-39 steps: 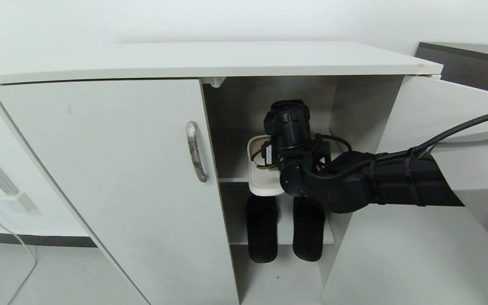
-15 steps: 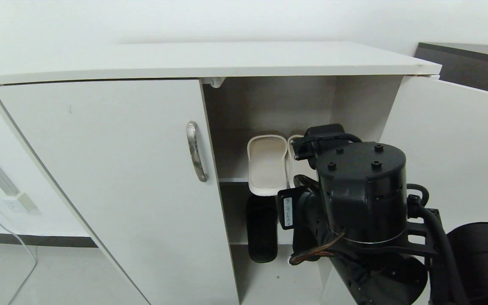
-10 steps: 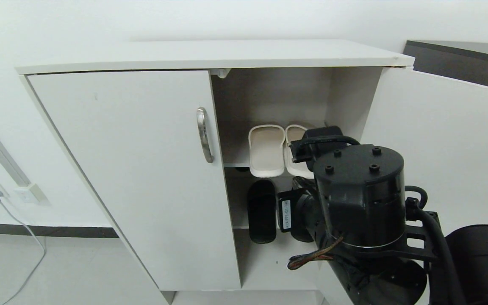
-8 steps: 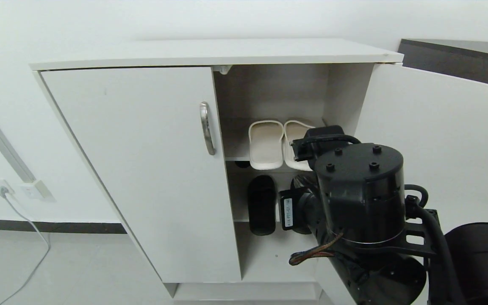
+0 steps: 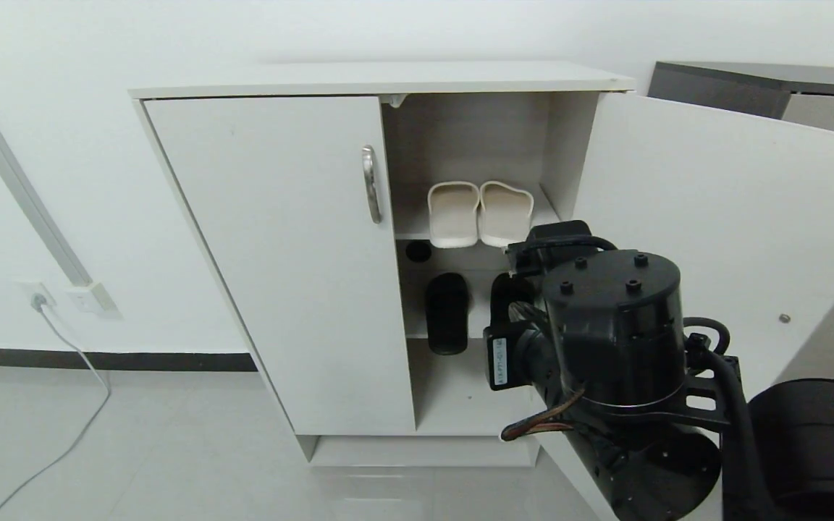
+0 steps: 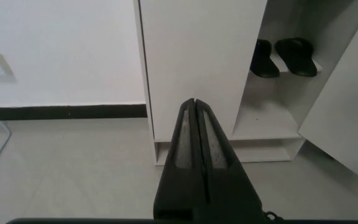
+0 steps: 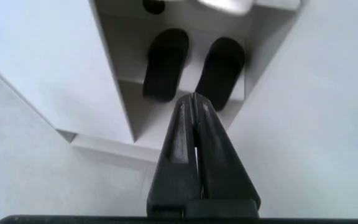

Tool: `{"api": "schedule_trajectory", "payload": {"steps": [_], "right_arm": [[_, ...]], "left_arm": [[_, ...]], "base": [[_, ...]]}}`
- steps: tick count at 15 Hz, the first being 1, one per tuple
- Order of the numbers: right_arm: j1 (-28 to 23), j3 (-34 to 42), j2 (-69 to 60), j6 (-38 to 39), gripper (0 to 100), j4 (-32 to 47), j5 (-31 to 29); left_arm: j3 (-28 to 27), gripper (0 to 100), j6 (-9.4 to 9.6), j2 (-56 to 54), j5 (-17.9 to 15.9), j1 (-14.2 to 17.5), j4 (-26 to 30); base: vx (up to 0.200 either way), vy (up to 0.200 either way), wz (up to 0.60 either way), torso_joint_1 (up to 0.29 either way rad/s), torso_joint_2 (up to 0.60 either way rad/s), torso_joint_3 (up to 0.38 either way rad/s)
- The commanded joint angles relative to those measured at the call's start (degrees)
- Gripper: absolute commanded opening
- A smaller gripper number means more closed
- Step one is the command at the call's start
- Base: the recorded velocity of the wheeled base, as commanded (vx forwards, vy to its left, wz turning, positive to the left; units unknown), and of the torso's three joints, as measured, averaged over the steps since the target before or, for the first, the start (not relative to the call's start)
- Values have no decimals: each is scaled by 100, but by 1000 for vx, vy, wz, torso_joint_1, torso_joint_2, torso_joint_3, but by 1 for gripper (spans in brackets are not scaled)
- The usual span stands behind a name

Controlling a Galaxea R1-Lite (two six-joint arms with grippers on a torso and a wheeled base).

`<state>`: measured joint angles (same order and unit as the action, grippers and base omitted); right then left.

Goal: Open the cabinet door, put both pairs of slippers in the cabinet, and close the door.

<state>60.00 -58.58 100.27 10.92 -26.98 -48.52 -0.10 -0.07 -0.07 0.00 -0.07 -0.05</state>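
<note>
Head camera looks forward and down from high up, standing back far enough to take in the whole cabinet (image 5: 279,253), with the right arm (image 5: 612,340) looming close in front. Left wrist camera sights along the left hand (image 6: 195,101) from low over the floor (image 6: 67,168), facing the cabinet's foot. Right wrist camera, past the right hand (image 7: 195,95), sits nearer, facing into the cabinet. All three share the black slippers (image 5: 447,312).

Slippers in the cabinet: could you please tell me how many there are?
4. The left white slipper and right white slipper sit side by side on the upper shelf; the left black slipper and right black slipper lie on the lower shelf, none apparently hidden.
</note>
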Motion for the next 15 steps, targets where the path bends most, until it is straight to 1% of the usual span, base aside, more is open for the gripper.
{"api": "schedule_trajectory", "payload": {"steps": [1, 2, 3, 5, 9, 10, 12, 15], "right_arm": [[-24, 118, 28, -29, 0, -167, 53], [-85, 206, 46, -169, 0, -431, 97], [-129, 303, 54, -292, 0, -537, 123], [-138, 373, 54, -301, 0, -624, 299], [-138, 426, 54, -301, 0, -721, 334], [-138, 444, 54, -292, 0, -783, 466], [-182, 681, 37, -319, 0, -1266, 1002], [-252, 839, 63, -468, 0, -1662, 1169]], "left_arm": [[1, 0, -1, 7, 0, -1, -4], [1, 0, -1, 7, 0, -1, -4], [1, 0, 7, 7, 0, -1, -4], [1, 0, 7, 7, 0, -1, -4], [1, 0, -1, 7, 0, -1, -4], [1, 0, -1, 7, 0, -1, -4], [1, 0, -1, 7, 0, -1, -4], [1, 0, -1, 7, 0, -1, -4]], "base": [[-200, 0, 0, 7, 7, 12], [-200, 0, 0, 2, -2, -2], [0, 0, 0, 0, 0, 0], [0, 0, 0, 0, 0, 0], [0, 0, 0, 0, 0, 0], [0, 0, 0, 0, 0, 0], [0, 0, 0, 0, 0, 0], [0, 0, 0, 0, 0, 0]]}}
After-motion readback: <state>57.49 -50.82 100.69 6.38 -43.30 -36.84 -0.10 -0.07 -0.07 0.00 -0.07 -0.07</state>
